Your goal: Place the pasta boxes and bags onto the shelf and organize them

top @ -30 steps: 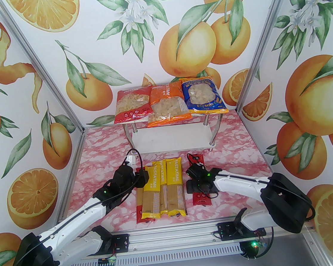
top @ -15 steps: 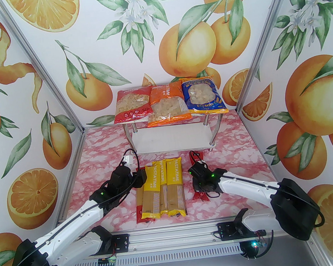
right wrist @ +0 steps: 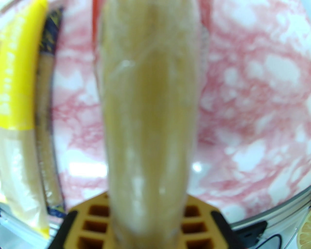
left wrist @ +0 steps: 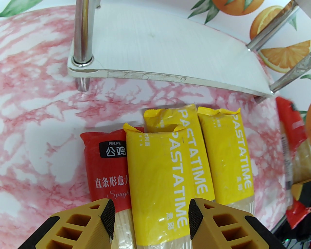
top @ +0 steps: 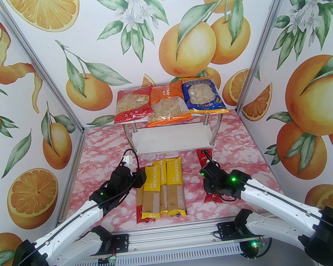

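Near edge, rt side: find rt end effector (top: pixel 209 178) clamped across red spaghetti pack (top: pixel 204 155), approx mid-length. Saw it wide open over same pack a sec ago, w/ pack lying further left on counter (top: pixel 102 149). Read that as grasp made & carry begun. Note pack now further rt, far end just short of front rt corner of shelf (top: pixel 174 150). Can't tell if pack fully clear of counter. Rt wrist view blurred, but shows pack running straight out btw the fingers.

Lt side: see lt end effector (left wrist: pixel 151 216) part-open, gripping nothing, straddling topmost of three yellow packs (top: pixel 175 182). No shift there in last sec. Spot other red pack (left wrist: pixel 104 167) tucked under lt edge of heap & dark blue-gold pack (right wrist: pixel 49 36) at rt edge.

Further back: lower board (top: pixel 167 136) bare. Above it: red bag (top: pixel 133 105), orange bag (top: pixel 167 105), blue bag (top: pixel 204 96) in a row, edges overlapping.

Judge bags done, long packs all to go, held one first. Probably bound for lower board. Watch chrome leg (top: pixel 214 131) on entry.
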`<state>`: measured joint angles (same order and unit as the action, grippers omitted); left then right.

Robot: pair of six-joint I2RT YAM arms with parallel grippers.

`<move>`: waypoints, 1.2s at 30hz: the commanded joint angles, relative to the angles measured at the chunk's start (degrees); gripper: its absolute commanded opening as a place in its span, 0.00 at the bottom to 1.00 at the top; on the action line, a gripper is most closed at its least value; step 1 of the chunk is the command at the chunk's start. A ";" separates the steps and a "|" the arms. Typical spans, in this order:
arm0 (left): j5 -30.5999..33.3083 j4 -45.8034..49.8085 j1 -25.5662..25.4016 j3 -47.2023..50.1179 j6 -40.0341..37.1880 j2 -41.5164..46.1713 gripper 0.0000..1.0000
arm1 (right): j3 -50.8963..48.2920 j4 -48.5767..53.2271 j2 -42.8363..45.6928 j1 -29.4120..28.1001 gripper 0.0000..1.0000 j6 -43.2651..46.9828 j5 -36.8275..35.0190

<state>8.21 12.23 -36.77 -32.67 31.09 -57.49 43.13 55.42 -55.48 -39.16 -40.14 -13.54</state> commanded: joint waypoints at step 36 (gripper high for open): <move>3.88 7.80 0.32 -5.74 -0.13 1.13 0.64 | 41.59 -21.03 -54.23 21.62 0.02 28.27 -15.70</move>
<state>10.87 18.72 -36.75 -35.81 30.11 -57.69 82.72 39.07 -108.25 -18.92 -11.90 -24.80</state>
